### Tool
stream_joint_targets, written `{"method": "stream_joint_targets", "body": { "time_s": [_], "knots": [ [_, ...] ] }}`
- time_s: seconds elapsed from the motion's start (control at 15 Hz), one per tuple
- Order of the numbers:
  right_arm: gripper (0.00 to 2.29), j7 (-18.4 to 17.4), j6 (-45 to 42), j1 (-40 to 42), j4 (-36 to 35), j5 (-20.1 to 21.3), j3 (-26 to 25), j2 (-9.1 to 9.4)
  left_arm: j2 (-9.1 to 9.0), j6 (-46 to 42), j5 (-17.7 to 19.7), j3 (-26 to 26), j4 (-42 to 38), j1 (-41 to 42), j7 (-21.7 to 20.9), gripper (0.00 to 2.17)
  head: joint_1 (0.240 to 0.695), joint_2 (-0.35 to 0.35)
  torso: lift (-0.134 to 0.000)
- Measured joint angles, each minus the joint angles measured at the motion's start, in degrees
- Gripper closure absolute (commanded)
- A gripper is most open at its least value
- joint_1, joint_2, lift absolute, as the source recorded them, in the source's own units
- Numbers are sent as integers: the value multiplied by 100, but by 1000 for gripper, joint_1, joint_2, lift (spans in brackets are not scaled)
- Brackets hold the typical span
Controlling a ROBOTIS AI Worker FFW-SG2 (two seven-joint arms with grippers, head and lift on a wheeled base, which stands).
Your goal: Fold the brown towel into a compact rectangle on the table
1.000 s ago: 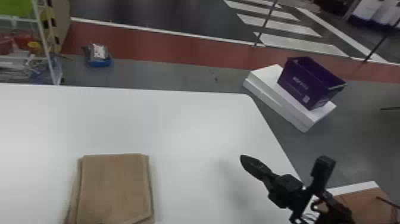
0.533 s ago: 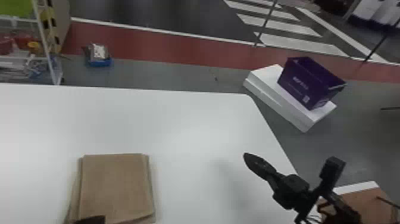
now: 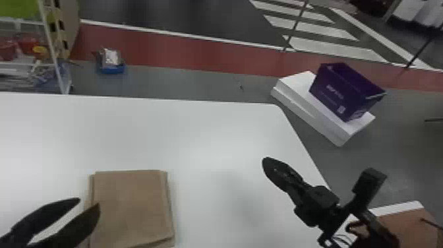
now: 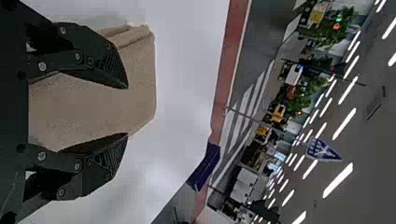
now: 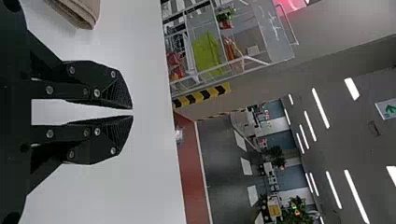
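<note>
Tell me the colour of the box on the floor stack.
Purple; it shows best in the head view.

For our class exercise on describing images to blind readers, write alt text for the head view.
A brown cloth towel, folded into a rectangle, lies on a smooth white table. The two-fingered black left gripper is at the towel's left edge, fingers parted; the matching black right gripper is farther right. Beyond, a purple box sits on white slabs.
</note>
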Motion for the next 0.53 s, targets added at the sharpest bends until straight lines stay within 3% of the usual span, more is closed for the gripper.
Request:
{"method": "stream_joint_targets", "body": {
  "time_s": [0.13,0.33,0.53],
  "knots": [
    [33,-390,20,111,-336,165,359,22,-8,-641,51,28,-48,-6,557,2,695,-189,-123],
    [53,-1087,-6,345,-838,622,1015,28,-11,-1276,-316,-105,-78,3,1123,2,695,-119,-123],
    [127,-1317,-295,544,-1072,1003,1525,29,-16,-1961,-791,-378,167,15,1677,12,695,-56,-123]
  ]
}}
